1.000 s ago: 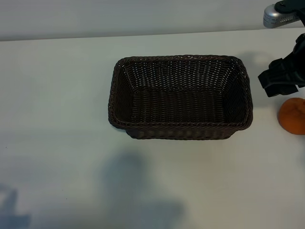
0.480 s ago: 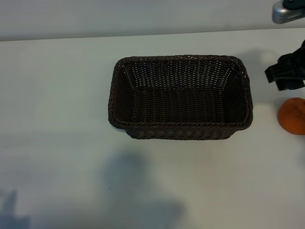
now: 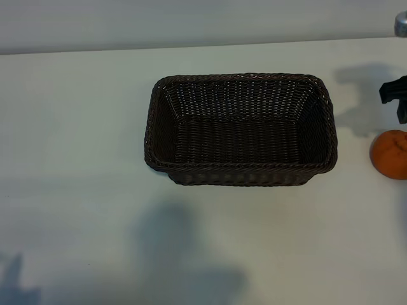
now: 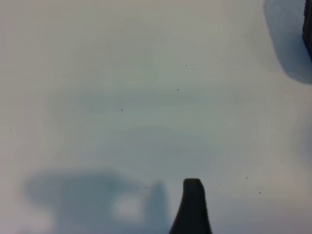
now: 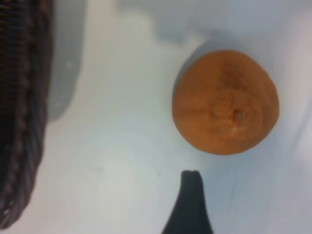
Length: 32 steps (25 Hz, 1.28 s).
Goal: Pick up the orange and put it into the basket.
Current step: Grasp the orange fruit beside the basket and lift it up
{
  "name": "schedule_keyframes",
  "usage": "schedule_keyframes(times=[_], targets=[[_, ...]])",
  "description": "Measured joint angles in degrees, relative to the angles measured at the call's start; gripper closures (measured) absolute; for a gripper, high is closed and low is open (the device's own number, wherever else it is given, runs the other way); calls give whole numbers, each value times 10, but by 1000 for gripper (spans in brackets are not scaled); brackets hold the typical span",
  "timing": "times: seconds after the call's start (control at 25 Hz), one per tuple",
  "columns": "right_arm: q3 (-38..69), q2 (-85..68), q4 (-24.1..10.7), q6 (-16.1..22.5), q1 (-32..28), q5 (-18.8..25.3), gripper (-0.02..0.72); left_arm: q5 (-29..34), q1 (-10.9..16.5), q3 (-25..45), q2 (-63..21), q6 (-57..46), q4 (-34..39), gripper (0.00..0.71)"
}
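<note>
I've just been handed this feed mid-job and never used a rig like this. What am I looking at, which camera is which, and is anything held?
Two robot arms work at a white table. The wide picture looks down from outside; the other two come from cameras on each wrist. An empty wicker basket sits mid-table, the orange to its right. The right gripper, at the right edge above the orange, is open and holds nothing. The left gripper's finger shows over bare table, also open.

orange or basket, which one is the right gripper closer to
The orange, alone on the table at the exterior view's right edge. The right gripper hangs just behind it; the basket sits farther left.
</note>
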Motion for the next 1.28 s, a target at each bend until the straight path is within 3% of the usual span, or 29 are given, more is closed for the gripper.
schedule_keyframes(times=[0.44, 0.68, 1.0, 1.12, 1.28], targets=[[0, 115, 8, 0, -10, -47, 132, 0, 0, 0, 0, 0, 0, 114], [0, 157, 11, 0, -44, -67, 132, 0, 0, 0, 0, 0, 0, 114], [0, 192, 54, -35, -69, -77, 134, 0, 0, 0, 0, 0, 0, 114], [0, 197, 59, -39, -69, -77, 197, 0, 0, 0, 0, 1, 0, 114], [0, 197, 59, -40, -69, -73, 449, 0, 0, 0, 0, 1, 0, 114]])
